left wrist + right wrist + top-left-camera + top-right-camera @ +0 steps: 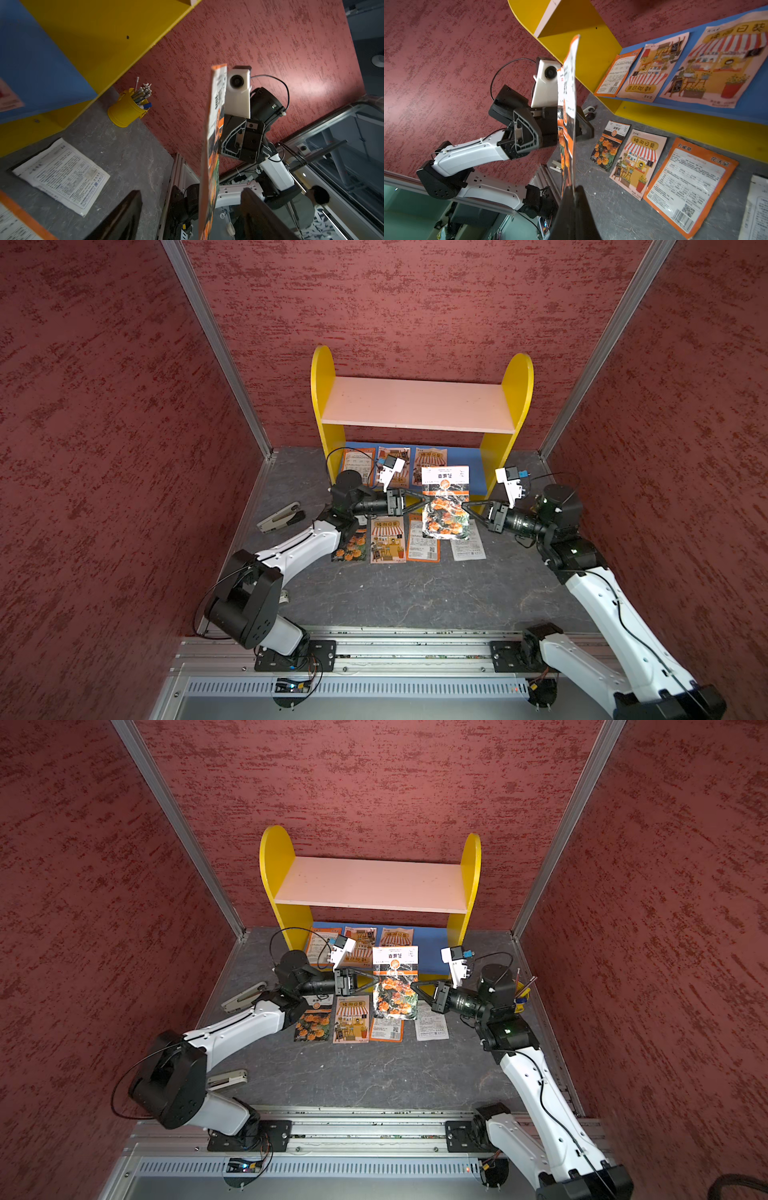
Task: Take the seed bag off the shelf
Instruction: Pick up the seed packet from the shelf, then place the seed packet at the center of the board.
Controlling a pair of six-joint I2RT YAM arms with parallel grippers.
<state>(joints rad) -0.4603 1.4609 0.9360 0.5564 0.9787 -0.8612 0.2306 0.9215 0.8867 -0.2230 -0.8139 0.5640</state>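
So, which end effector has the seed bag point(445, 502)?
The right end effector point(465, 506), clamped on one edge; the left end effector point(420, 500), directly opposite, gapes wide around the other edge, seemingly not touching. The bag stands roughly upright, long axis up-down, above the desk point(415, 597), just before the shelf point(415, 404).
What's unclear?
Wrist views show it edge-on; it hides packets point(423, 548) beneath.

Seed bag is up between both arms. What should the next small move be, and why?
Probably draw the left gripper straight back from the seed bag. Its fingers stand open either side of one edge, while the right gripper is shut on the opposite edge, so the right alone carries the bag.
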